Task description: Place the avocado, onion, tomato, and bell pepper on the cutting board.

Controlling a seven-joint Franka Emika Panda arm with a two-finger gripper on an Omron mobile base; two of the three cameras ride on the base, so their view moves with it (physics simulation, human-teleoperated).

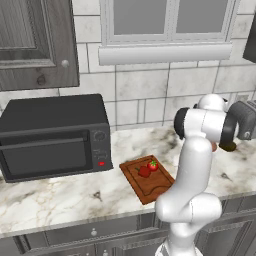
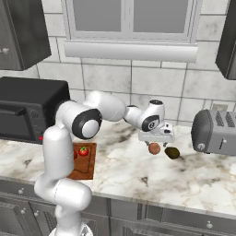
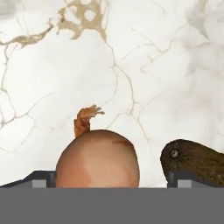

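Note:
The tan-pink onion [image 3: 98, 159] rests on the marble counter between the two fingertips of my open gripper [image 3: 111, 179], with a gap on its right side. Just right of it lies the dark avocado [image 3: 197, 159]. From the right base view the gripper [image 2: 156, 141] hangs directly over the onion [image 2: 154, 148], and the avocado [image 2: 172, 152] sits beside it. The reddish-brown cutting board [image 1: 150, 187] carries the tomato [image 1: 153, 165] and the darker bell pepper [image 1: 144, 171]. My arm partly covers the cutting board [image 2: 86, 167] and bell pepper there.
A black microwave [image 1: 52, 137] stands on the counter left of the board. A grey toaster [image 2: 214, 131] stands right of the avocado. Tiled wall and a window run behind the counter, whose front edge lies below the board.

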